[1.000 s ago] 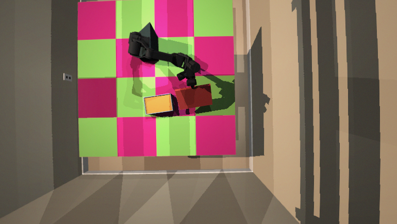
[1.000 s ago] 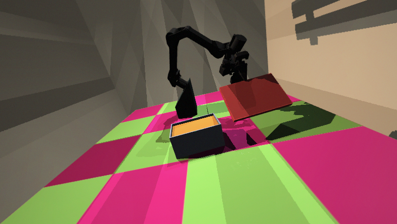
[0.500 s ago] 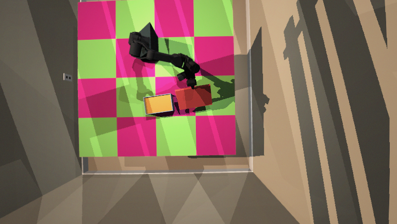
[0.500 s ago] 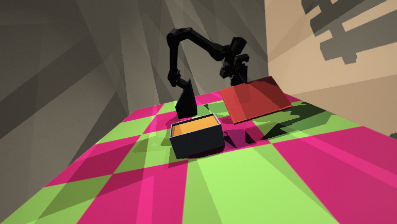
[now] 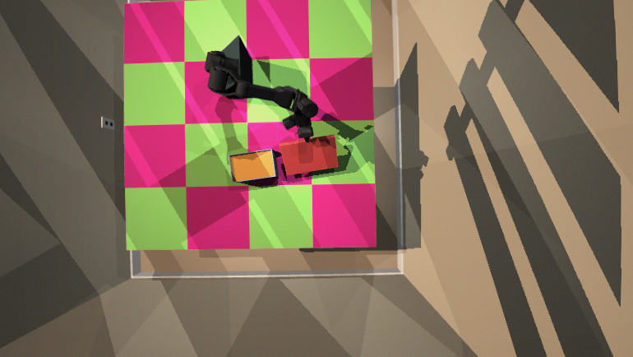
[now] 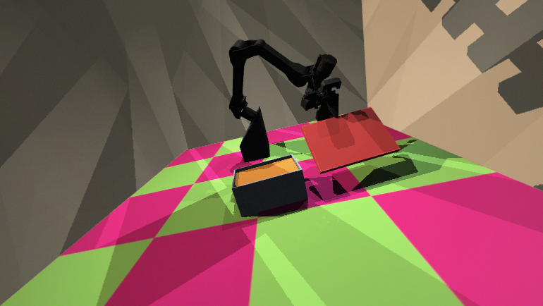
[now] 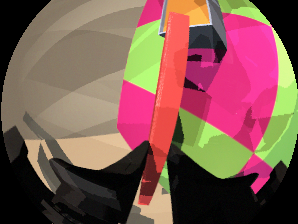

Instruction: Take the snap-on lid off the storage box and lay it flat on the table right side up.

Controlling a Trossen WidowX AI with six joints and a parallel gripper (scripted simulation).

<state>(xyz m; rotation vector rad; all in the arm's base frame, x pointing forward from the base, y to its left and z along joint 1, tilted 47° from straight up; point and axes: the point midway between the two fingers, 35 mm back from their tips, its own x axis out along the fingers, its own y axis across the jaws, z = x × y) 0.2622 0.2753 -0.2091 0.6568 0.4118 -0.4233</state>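
The red lid (image 5: 320, 159) (image 6: 353, 146) (image 7: 172, 75) is off the box and hangs in the air above the table, tilted, its near edge lower than the edge at the gripper. My gripper (image 5: 307, 139) (image 6: 334, 115) (image 7: 158, 145) is shut on the lid's far edge. The storage box (image 5: 275, 164) (image 6: 271, 195) (image 7: 200, 37), dark with a thin light rim and an orange inside, stands upright and open to the left of the lid. The lid's underside is hidden in the top and exterior views.
The table (image 5: 217, 217) (image 6: 323, 243) (image 7: 220, 145) has a pink and green checked top. The arm's dark base (image 5: 241, 59) (image 6: 256, 142) stands behind the box. Shadows of the lid and arm fall on the table below and to the right of the lid.
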